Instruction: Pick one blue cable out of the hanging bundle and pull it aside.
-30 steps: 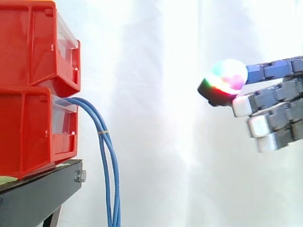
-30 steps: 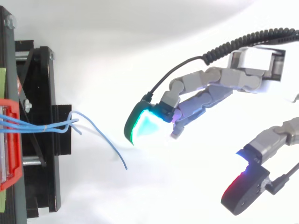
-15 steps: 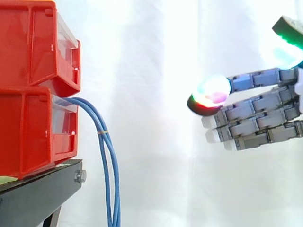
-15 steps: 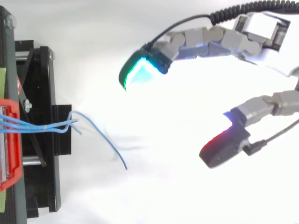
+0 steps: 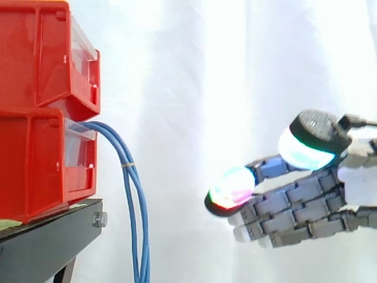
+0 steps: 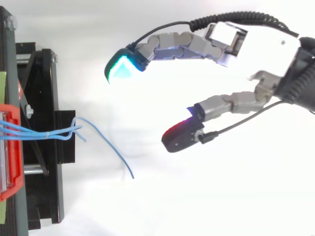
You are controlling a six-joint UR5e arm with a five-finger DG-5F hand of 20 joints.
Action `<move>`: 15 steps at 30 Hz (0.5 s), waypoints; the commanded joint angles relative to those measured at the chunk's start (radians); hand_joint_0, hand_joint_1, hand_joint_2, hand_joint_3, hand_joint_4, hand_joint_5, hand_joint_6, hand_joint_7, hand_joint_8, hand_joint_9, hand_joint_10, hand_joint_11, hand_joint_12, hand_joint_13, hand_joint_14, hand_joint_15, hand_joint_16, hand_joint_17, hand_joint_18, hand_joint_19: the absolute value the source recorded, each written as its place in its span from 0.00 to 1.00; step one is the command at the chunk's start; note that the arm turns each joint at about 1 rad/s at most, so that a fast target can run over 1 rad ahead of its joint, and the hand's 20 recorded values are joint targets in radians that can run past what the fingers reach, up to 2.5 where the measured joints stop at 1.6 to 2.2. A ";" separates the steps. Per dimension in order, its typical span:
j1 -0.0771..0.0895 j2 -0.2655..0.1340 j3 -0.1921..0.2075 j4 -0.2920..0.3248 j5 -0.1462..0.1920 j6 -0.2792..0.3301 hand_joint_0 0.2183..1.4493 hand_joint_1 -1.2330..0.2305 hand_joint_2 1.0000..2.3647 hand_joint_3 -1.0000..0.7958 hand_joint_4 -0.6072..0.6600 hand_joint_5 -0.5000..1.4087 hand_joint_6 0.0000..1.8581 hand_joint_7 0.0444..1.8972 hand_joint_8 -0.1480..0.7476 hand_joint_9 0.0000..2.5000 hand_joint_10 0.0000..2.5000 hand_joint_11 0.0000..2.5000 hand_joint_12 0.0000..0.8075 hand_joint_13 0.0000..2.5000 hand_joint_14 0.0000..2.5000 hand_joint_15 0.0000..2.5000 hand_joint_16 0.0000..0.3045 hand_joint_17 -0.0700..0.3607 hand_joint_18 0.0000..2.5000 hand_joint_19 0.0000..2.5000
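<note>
Zero items held: your hand (image 5: 306,200) is spread wide, thumb and fingers well apart, touching nothing | blue cables (image 5: 131,194) well clear of it, thin, smooth, round, leaving the lower red bin (image 5: 41,159), arching over, long axis hanging vertical beside the black stand (image 5: 47,242) | one strand (image 6: 110,147) strays outward, free end toward the hand's side.
</note>
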 commanded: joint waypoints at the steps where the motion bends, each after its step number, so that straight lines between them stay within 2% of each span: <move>1: -0.003 -0.031 0.004 0.027 0.000 0.009 0.19 0.32 0.00 0.28 0.60 0.14 0.27 0.37 0.45 0.16 0.00 0.02 0.47 0.13 0.00 0.03 0.17 0.43 0.07 0.00; 4: -0.005 -0.080 0.034 0.042 0.002 0.025 0.19 0.32 0.00 0.28 0.61 0.14 0.27 0.37 0.45 0.16 0.00 0.03 0.47 0.14 0.00 0.03 0.17 0.43 0.07 0.00; 5: -0.005 -0.103 0.063 0.036 -0.001 0.029 0.19 0.32 0.00 0.28 0.60 0.14 0.27 0.37 0.45 0.16 0.00 0.02 0.48 0.14 0.00 0.03 0.17 0.43 0.07 0.00; 8: -0.005 -0.138 0.092 0.042 -0.003 0.034 0.19 0.32 0.00 0.28 0.60 0.15 0.27 0.37 0.45 0.17 0.00 0.03 0.48 0.16 0.00 0.03 0.17 0.43 0.09 0.00; 9: -0.006 -0.192 0.133 0.062 -0.003 0.089 0.19 0.32 0.00 0.28 0.60 0.15 0.27 0.37 0.45 0.17 0.00 0.03 0.48 0.16 0.00 0.03 0.16 0.42 0.09 0.00; 11: -0.006 -0.226 0.158 0.065 -0.004 0.121 0.19 0.32 0.00 0.28 0.61 0.15 0.27 0.37 0.45 0.17 0.00 0.03 0.48 0.16 0.00 0.04 0.16 0.42 0.10 0.00; 14: -0.008 -0.255 0.196 0.064 -0.010 0.140 0.19 0.33 0.00 0.28 0.61 0.15 0.27 0.37 0.45 0.17 0.00 0.03 0.48 0.16 0.00 0.04 0.16 0.42 0.10 0.01; 15: -0.008 -0.255 0.196 0.064 -0.010 0.140 0.19 0.32 0.00 0.28 0.61 0.15 0.27 0.37 0.45 0.17 0.00 0.03 0.48 0.16 0.00 0.04 0.16 0.42 0.10 0.01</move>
